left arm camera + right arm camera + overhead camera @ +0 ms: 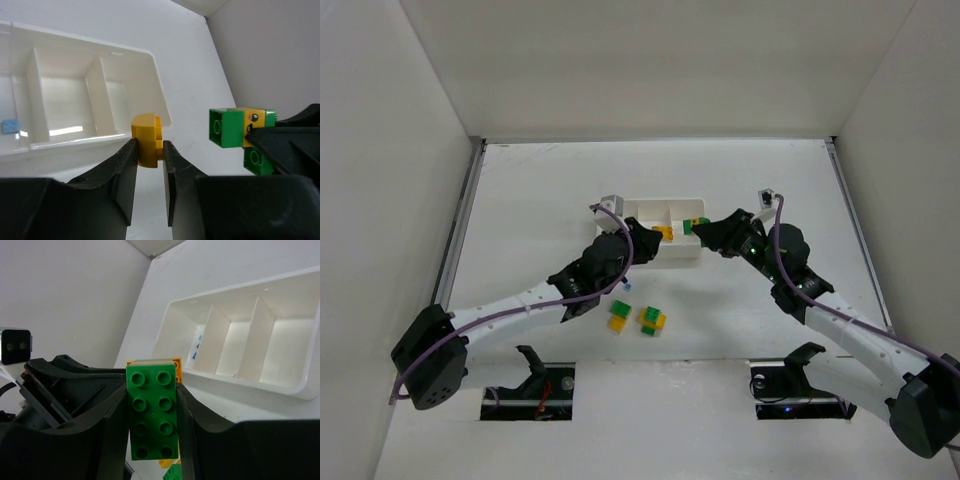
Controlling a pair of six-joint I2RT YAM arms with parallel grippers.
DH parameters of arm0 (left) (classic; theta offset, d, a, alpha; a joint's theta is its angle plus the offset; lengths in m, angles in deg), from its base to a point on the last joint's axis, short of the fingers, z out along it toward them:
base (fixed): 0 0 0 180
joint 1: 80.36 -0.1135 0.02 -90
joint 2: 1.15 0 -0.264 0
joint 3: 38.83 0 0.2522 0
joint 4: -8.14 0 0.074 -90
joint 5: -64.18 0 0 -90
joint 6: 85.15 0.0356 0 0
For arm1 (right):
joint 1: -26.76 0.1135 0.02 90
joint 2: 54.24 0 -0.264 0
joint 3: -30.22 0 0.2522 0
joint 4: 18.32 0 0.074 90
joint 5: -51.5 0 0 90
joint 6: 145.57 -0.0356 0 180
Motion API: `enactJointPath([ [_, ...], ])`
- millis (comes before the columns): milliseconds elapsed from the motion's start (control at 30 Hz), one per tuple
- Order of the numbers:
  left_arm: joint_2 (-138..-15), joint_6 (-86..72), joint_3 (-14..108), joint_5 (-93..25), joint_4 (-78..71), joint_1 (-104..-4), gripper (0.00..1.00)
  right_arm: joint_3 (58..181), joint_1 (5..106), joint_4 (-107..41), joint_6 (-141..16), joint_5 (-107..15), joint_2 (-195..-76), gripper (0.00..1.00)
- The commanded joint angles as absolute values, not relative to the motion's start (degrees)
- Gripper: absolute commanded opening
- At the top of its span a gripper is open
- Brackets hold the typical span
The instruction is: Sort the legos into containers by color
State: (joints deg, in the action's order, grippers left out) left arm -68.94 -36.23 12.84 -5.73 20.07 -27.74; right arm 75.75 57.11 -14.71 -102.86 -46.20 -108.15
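The left gripper (149,152) pinches a yellow brick (145,137) between narrow-set fingers, just beside the rim of the white tray (159,95). The right gripper (152,405) clamps a green brick (151,410) (a yellow piece (178,374) sits stuck behind it) near the same tray. A light blue brick (10,125) lies in an end compartment. A green-and-yellow stack (651,320) and a second mixed pair (619,316) rest on the table (520,200) between the arms.
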Motion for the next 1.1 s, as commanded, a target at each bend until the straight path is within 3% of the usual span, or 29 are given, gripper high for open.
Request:
enactJointPath([
  [0, -70.4, -32.9, 16.1, -3.1, 19.3, -29.3, 0.15, 76.1, 56.9, -15.6, -99.7, -41.7, -107.1, 0.23],
  [433, -87.0, -26.2, 27.8, -3.4, 18.3, -36.3, 0.18, 73.2, 59.8, -15.4, -97.1, -38.1, -108.2, 0.24],
  [633, -91.3, -26.6, 30.6, -5.7, 18.1, -37.5, 0.24, 73.0, 60.1, -14.3, -97.0, -38.4, -108.6, 0.24],
  [800, -90.7, -27.3, 30.3, -5.7, 17.7, -37.7, 0.43, 73.8, 60.1, -14.0, -96.9, -39.0, -109.7, 0.24],
  [1067, -78.7, -36.3, 21.9, -8.0, 19.3, -35.1, 0.43, 75.1, 60.1, -9.8, -100.0, -42.4, -110.9, 0.24],
])
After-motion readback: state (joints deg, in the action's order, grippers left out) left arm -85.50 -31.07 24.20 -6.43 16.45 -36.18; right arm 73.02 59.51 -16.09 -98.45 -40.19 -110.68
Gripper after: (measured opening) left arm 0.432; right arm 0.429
